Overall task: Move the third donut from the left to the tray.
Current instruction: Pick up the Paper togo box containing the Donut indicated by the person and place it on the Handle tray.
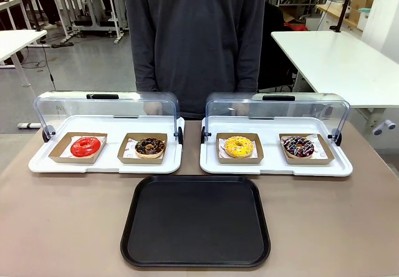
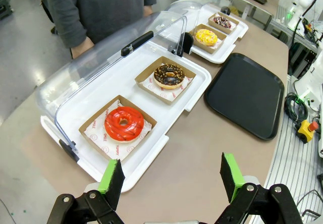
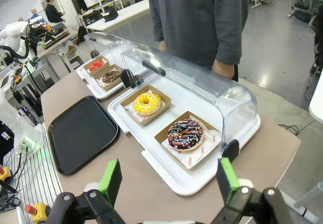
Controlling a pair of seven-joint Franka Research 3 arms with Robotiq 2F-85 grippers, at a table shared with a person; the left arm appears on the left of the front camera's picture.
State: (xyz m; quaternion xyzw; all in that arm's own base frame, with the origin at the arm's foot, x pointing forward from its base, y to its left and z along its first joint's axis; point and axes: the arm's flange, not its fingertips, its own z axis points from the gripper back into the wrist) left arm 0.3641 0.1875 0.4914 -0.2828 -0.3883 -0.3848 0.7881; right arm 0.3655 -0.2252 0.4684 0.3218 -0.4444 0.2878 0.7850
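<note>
Right now the ring donut with bright yellow icing and small coloured sprinkles point(image 1: 239, 146) sits in its shallow brown cardboard holder point(image 1: 222, 159). The holder is on the left half of the right-hand white display tray point(image 1: 274, 170), whose clear domed lid point(image 1: 277, 108) is swung up and back. Beside it in the same display tray lies a chocolate-iced donut with mixed sprinkles point(image 1: 298, 146) in a holder of its own. The left-hand white display tray point(image 1: 106, 166), likewise open, carries a red-iced donut point(image 1: 85, 146) and a chocolate-iced donut with pale flecks point(image 1: 150, 146).

The large flat black rectangular tray with rounded corners point(image 1: 195, 227) lies on the grey-brown surface point(image 1: 56, 227). It is in front of the gap between the two display trays, near them but touching neither. A person in a dark grey long-sleeved top point(image 1: 193, 40) stands at the far side, behind the lids.

In the left wrist view the left jaws are spread wide, their green pads point(image 2: 112, 176) well apart. They hang above the surface just off the end of the display tray with the red-iced donut. In the right wrist view the right jaws are spread just as wide. Those green-padded fingers point(image 3: 227, 178) hang above the surface at the end of the display tray that has the yellow donut.
</note>
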